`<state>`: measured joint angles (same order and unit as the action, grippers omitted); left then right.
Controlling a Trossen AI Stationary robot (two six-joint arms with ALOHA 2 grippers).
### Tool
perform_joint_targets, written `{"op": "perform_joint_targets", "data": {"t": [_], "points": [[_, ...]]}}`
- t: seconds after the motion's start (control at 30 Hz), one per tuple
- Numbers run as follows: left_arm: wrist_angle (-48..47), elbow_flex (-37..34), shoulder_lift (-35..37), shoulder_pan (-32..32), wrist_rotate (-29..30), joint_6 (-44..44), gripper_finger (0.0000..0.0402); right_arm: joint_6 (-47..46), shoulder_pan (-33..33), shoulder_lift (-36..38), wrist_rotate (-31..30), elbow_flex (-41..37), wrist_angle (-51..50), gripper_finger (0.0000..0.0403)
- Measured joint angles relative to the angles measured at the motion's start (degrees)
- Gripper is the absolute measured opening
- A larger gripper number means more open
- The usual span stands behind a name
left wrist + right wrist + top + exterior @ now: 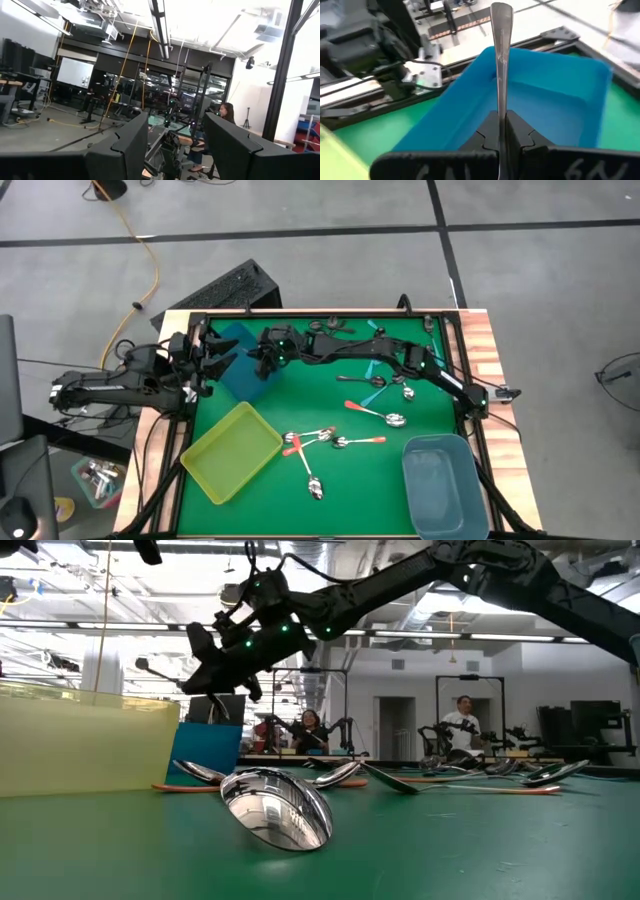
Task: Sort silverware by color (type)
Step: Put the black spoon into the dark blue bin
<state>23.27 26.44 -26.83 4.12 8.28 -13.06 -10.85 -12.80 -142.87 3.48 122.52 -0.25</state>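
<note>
**Right claw holds a grey metal spoon over the blue bin, ready to drop it.**

High view: the right gripper [272, 352] reaches across the green table [420, 405] to the blue bin [240, 360], which sits directly under it; the left gripper [205, 352] waits just beyond the bin's far side, at the table's edge. The remaining spoons [320, 442] lie to the right of the right claw, some between the yellow-green bin [232, 450] and the grey-blue bin [445, 485], others around the right arm.
Low view: the right claw hangs above the mat; people sit at benches in the room beyond.
Left wrist view: its fingers [125, 145] stand wide, holding nothing.
Right wrist view: the jaws pinch the all-metal spoon [501, 45], handle pointing out over the bin's hollow. Best to lower and centre before letting go, so it cannot clip the rim.
</note>
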Motion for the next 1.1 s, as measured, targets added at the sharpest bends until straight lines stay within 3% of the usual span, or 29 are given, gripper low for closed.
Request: {"op": "perform_joint_targets", "data": {"t": [0.83,1.1], "points": [[-1.14,-0.02,0.0,0.0,1.22,0.64,0.0178,2.15,-0.48,-0.03,-0.89,-0.02,-1.63,0.0018],[-1.27,-0.02,0.0,0.0,1.48,1.07,0.0178,0.63,-0.48,-3.23,-1.04,-0.1,1.41,0.0025]]}}
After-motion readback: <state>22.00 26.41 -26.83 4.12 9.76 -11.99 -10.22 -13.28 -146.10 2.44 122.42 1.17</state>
